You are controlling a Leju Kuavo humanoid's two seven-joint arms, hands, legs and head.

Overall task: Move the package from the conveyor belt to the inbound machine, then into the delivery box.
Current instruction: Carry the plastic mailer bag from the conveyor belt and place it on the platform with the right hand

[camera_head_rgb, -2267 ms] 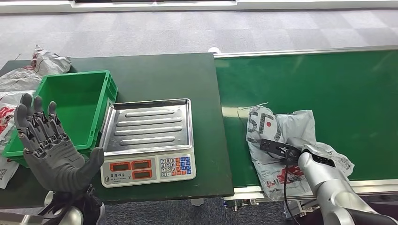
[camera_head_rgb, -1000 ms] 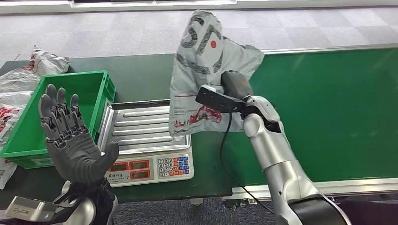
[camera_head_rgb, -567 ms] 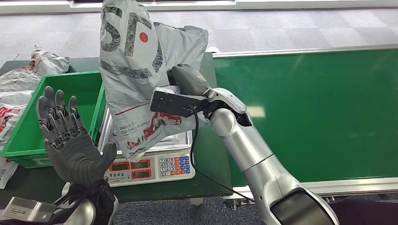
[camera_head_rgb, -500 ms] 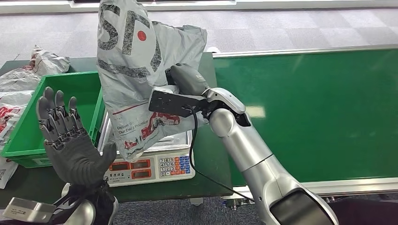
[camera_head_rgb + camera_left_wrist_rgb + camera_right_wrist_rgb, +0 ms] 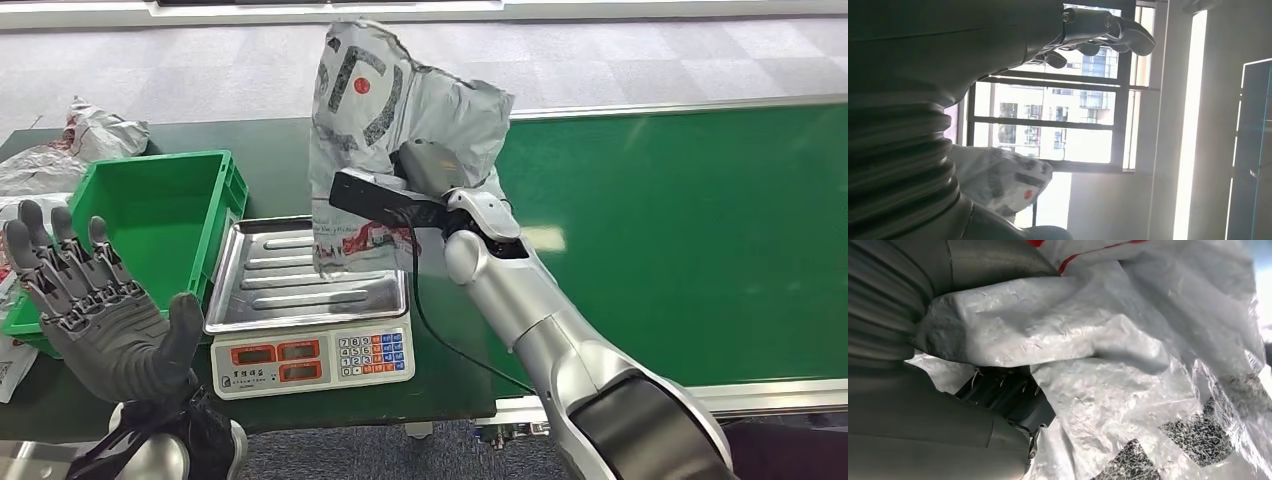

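Note:
A grey plastic mail package with black lettering and a red dot hangs upright over the right part of the scale's steel tray. My right hand grips it from the near side; the bag hides most of the fingers. In the right wrist view the crumpled package is bunched against my right hand. My left hand is raised at the front left, upright, fingers spread, holding nothing. The left wrist view shows my left hand and the package beyond it.
A green delivery box stands left of the scale on the dark green table. More grey mail bags lie at the far left. The green conveyor belt stretches to the right.
My right hand has swung the package back to the right and lowered it from over the scale's left side to its right side. My left hand has dropped and moved left.

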